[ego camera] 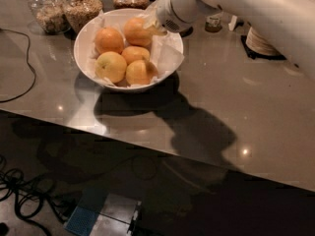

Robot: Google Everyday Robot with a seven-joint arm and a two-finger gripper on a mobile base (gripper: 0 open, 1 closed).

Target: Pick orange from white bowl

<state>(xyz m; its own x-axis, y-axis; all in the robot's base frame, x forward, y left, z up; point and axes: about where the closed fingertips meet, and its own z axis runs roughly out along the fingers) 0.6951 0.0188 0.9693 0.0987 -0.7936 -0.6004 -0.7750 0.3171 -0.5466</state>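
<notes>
The white bowl [167,58] is wide, round and lined with crumpled white paper. It stands on the grey table and holds several oranges. My gripper [154,27] reaches down from the upper right into the back right of the bowl. Its tip is against the back-right orange [135,31]. The white wrist [184,6] covers most of the gripper. The other oranges [111,66] lie free in the front and left of the bowl.
Glass jars of grains [82,8] stand behind the bowl. A stack of small white dishes [262,41] and a small jar [213,22] stand at the back right. A black cable [25,70] lies on the table's left. The table's front edge [147,149] runs across, with cables and a box [103,220] on the floor.
</notes>
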